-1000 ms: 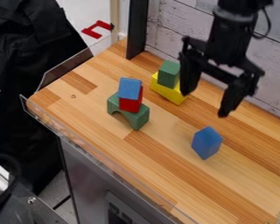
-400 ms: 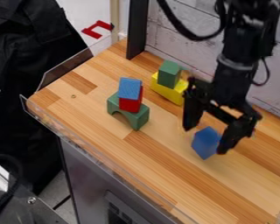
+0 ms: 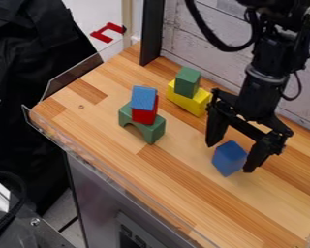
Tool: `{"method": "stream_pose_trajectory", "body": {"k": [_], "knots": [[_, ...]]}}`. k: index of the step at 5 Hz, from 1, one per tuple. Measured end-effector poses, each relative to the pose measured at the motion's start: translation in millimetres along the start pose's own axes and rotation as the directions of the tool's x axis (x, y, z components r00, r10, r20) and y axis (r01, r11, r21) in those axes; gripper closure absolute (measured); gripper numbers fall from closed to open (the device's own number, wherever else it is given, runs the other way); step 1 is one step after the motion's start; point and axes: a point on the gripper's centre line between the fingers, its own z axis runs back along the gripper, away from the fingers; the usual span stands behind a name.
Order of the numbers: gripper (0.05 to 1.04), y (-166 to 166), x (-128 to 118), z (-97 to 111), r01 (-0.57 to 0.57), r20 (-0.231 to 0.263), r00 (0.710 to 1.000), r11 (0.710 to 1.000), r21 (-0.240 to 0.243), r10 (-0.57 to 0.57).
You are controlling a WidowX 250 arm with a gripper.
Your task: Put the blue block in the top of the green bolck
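1. The green arch block [image 3: 159, 131] is the landmark; it stands on the wooden counter [image 3: 158, 177], its opening facing the lower left of the view.
2. The blue block [image 3: 228, 159] is on the counter, to the right of the green arch block and somewhat lower in the view, apart from it.
3. The gripper [image 3: 232, 157] hangs to the right of the green arch block, at the blue block. It is spread wide, with one finger on either side of the blue block. It has hold of nothing that I can see; whether the right-hand finger touches the blue block, I cannot tell.
4. The green block [image 3: 187, 81] stands on a yellow block [image 3: 189, 102], up and to the right of the green arch block.
5. A red block [image 3: 145, 116] rests on the green arch block, and a blue piece [image 3: 144, 98] sits on the red block.
6. The black arm [image 3: 268, 63] enters from the top edge, up and to the right of the green arch block. Behind it is a wall of whitish planks [image 3: 196, 36].
7. A black post [image 3: 152, 31] rises above the green arch block in the view.
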Motion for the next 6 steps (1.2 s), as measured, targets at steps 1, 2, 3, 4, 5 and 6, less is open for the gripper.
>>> {"method": "stream_pose_trajectory", "body": {"k": [1,2,3,4,5,6], "knots": [[0.083,3,2,-2,-0.011,-0.005,1.000,1.000,0.002,0.011],[0.083,5,4,-5,-0.011,-0.017,1.000,1.000,0.000,0.011],[0.083,6,4,-5,-0.012,-0.017,1.000,1.000,-0.004,0.012],[0.083,8,4,-17,-0.016,-0.049,0.999,1.000,-0.008,0.015],[0.113,10,6,-29,-0.033,-0.077,0.997,0.999,-0.028,0.031],[0.407,13,6,-30,-0.055,-0.080,0.995,0.998,-0.037,0.052]]}}
